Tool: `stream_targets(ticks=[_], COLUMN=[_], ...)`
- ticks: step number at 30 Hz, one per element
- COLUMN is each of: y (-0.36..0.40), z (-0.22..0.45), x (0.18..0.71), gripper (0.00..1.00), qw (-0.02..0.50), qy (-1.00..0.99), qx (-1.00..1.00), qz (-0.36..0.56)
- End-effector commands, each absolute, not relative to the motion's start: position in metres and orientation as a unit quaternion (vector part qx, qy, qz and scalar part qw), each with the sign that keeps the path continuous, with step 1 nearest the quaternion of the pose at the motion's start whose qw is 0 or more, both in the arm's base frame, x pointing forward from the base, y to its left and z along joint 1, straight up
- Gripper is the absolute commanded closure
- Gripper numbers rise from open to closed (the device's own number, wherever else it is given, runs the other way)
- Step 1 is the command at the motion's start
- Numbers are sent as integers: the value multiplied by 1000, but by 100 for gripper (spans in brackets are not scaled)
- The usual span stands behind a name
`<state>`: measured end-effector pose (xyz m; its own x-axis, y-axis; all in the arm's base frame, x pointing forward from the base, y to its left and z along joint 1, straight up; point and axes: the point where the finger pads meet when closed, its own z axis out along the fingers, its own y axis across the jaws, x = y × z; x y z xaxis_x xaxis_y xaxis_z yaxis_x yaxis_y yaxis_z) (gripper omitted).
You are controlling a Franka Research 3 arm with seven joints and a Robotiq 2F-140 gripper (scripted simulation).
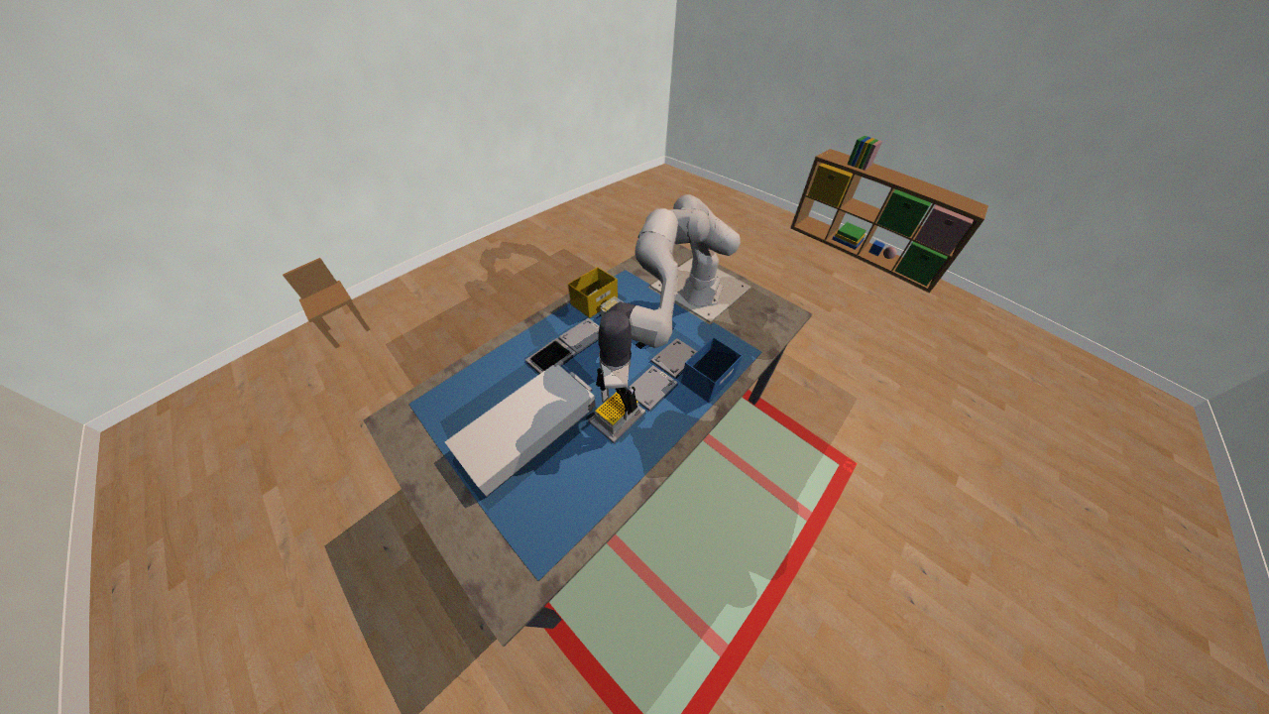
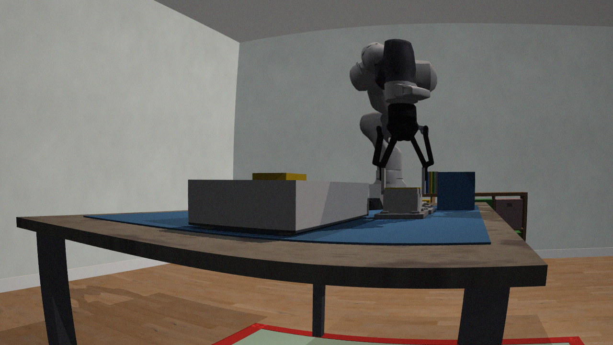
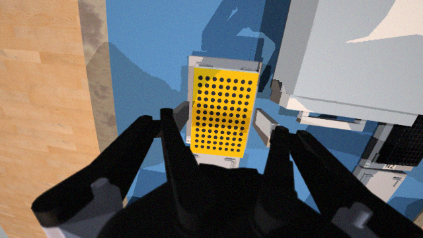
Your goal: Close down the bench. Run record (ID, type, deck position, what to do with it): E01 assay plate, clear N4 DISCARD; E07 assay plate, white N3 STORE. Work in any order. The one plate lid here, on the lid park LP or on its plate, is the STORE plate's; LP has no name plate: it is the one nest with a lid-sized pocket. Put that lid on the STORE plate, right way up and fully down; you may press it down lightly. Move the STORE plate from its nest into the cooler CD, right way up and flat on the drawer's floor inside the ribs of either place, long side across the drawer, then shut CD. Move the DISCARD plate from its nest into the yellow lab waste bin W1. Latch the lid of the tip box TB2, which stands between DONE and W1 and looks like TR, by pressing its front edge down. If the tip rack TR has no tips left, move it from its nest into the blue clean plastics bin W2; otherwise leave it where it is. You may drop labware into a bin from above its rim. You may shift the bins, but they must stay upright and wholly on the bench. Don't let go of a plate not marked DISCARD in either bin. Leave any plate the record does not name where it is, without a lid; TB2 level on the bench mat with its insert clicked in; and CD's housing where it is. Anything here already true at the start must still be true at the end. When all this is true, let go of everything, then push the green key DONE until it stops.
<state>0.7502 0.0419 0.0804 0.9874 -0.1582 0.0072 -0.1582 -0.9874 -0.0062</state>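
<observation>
The tip rack (image 1: pixel 610 411) (image 2: pixel 400 199) (image 3: pixel 223 116) is a grey box with a yellow hole-grid top and stands in its nest by the cooler's end. Its holes look dark, and no tips show. My gripper (image 1: pixel 618 401) (image 2: pixel 402 182) (image 3: pixel 221 113) is open right above it. One finger hangs on each long side, and the tips are about level with the rack's top and apart from it. The blue bin (image 1: pixel 712 368) (image 2: pixel 455 190) stands a short way off, beyond two empty nests. The yellow bin (image 1: pixel 592 291) (image 2: pixel 278 176) is at the far side of the mat.
The long white cooler housing (image 1: pixel 519 425) (image 2: pixel 257 201) (image 3: pixel 357 66) stands close beside the rack. A black plate (image 1: pixel 548 356) (image 3: pixel 403 145) sits in a nest beyond the cooler. Two empty grey nests (image 1: pixel 672 357) (image 1: pixel 653 387) lie between the rack and the blue bin.
</observation>
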Motion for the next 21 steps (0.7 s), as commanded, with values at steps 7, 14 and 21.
stream_targets(ticks=[7, 14, 21], y=[43, 43, 43], z=[67, 62, 62], x=[750, 750, 750], gripper=[34, 34, 34], qw=[2, 2, 2], qy=[80, 80, 80], qx=[-997, -997, -997], qz=[-4, -4, -4])
